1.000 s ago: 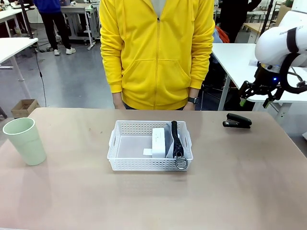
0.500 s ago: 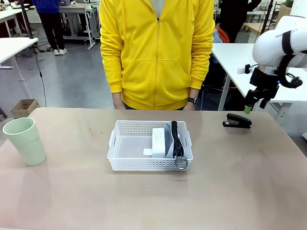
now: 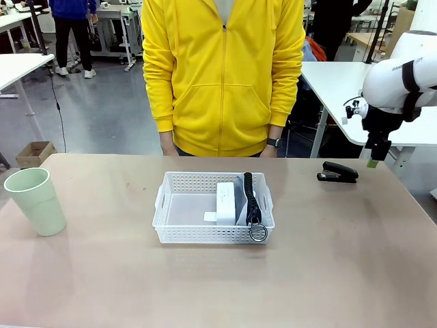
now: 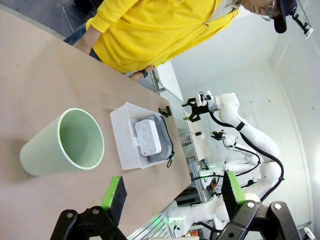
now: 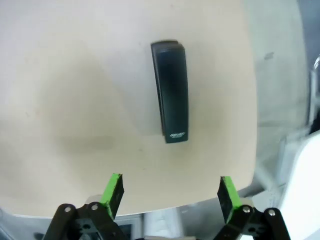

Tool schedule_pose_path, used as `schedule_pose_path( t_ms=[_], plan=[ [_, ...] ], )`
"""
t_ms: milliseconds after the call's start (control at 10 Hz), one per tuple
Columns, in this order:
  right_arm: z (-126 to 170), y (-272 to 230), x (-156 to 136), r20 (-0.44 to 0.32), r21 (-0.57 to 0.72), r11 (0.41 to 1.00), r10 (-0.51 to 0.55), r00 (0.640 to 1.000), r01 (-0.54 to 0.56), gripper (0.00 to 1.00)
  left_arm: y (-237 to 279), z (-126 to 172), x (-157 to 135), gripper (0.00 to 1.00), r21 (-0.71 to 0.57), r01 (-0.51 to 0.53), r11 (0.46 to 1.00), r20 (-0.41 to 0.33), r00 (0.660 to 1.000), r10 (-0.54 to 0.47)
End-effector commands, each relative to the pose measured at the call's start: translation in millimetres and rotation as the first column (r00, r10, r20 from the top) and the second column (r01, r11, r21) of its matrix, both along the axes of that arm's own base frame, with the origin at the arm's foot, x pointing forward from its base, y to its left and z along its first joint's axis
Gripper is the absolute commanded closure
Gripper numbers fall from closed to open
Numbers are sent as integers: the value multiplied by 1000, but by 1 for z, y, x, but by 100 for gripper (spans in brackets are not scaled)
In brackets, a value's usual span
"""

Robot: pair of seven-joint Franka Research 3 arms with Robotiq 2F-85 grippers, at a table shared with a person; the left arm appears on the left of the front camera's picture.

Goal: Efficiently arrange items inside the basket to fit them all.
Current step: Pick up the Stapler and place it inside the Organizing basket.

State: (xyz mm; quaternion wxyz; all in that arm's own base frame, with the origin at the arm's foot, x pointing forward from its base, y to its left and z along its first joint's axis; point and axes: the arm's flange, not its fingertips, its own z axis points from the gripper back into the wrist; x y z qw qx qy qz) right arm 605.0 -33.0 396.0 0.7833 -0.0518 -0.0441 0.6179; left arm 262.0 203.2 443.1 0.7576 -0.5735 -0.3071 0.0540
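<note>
Basket [image 3: 205, 234] holds white box [image 3: 225, 200] and grey pouch [image 3: 240, 198]. Right gripper [image 5: 170, 192] hovers over black stapler [image 5: 171, 90], jaws fully open, empty. Left gripper [image 4: 173, 192] faces green cup [image 4: 65, 145], jaws likewise open, empty.

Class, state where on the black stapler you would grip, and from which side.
Probably across the narrow middle of the stapler, from straight above: it lies flat on the table, long and slim, both long sides free.

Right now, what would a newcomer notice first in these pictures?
The person in a yellow hoodie across the table, behind the white lattice basket mid-table holding a white box and strapped grey pouch. Then the pale green cup far left and the black stapler far right, near the open right end effector.
</note>
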Motion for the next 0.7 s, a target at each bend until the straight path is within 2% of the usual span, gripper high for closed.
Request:
schedule_pose_path(
  t_ms=[0, 100, 200, 300, 600],
  plan=[
    [-2, -15, -8, 73, 222, 886, 402, 913, -408, 0, -2, -1, -1, 0, -13, -2, 1000, 32, 999, 2],
    [1, -16, -6, 41, 338, 853, 408, 912, -397, 0, -2, -1, -1, 0, -13, -2, 1000, 32, 999, 2],
    [5, -12, 0, -123, 434, 889, 222, 967, -149, 0, -2, -1, -1, 0, -13, -2, 1000, 32, 999, 2],
    [0, 4, 2, 85, 130, 961, 233, 969, -242, 0, -2, -1, -1, 0, -13, -2, 1000, 32, 999, 2],
    [0, 4, 2, 85, 130, 961, 233, 969, -242, 0, -2, -1, -1, 0, -13, -2, 1000, 32, 999, 2]
  ],
)
